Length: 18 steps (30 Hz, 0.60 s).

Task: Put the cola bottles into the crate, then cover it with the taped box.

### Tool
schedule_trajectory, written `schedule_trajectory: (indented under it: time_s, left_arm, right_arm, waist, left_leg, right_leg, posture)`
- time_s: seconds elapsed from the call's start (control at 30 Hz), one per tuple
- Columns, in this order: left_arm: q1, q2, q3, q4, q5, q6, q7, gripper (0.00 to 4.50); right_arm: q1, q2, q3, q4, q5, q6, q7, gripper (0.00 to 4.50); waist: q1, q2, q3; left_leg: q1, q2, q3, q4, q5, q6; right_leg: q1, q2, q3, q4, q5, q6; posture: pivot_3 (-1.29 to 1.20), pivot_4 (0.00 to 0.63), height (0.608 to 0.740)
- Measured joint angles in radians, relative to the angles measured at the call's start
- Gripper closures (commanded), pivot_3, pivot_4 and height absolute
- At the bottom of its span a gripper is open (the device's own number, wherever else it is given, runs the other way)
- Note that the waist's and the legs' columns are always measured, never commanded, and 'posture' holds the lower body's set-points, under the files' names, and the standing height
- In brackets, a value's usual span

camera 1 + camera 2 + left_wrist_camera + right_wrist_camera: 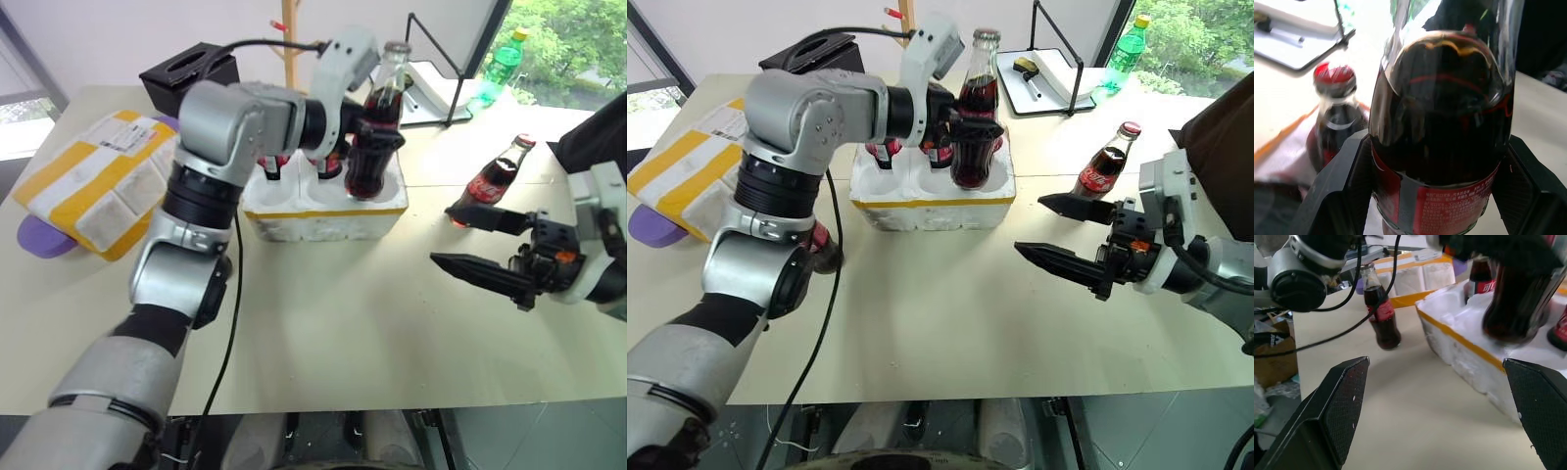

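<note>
Left gripper (972, 125): we are pinching a cola bottle (975, 117) over the crate's (931, 201) right wells.
Right gripper (1046, 229): we are holding its fingers spread wide, right of the crate.
Taped box (93, 181): lying far left.
Other bottles: one (1106, 166) standing far right, one (1380, 316) left of the crate.

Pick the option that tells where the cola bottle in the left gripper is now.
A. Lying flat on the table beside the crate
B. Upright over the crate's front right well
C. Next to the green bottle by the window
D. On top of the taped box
B: the left gripper is shut on the cola bottle, which stands upright over the front right corner of the crate.
</note>
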Motion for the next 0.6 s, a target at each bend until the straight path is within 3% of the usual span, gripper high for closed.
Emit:
schedule_trajectory:
  time_s: [0.23,0.6]
  left_arm:
    - [0.051,-0.003,0.052,-0.098,0.026,0.014,0.137,1.8]
    - [0.181,-0.041,0.037,-0.111,0.07,-0.028,0.22,1.8]
  right_arm:
    - [-0.005,-0.014,-0.008,0.012,-0.006,0.0,0.002,0.0]
    - [-0.02,-0.014,-0.007,0.013,-0.016,-0.001,-0.003,0.0]
  waist:
    - [0.003,0.0,0.0]
    - [0.004,0.0,0.0]
  left_leg:
    - [0.0,0.0,0.0,0.0,0.0,0.0]
    - [0.0,-0.001,0.0,0.0,0.0,0.0]
  right_leg:
    - [0.0,0.0,0.0,0.0,0.0,0.0]
    - [0.0,0.0,0.0,0.0,0.0,0.0]
  posture:
    - [0.0,0.15,0.736]
    - [0.0,0.15,0.736]
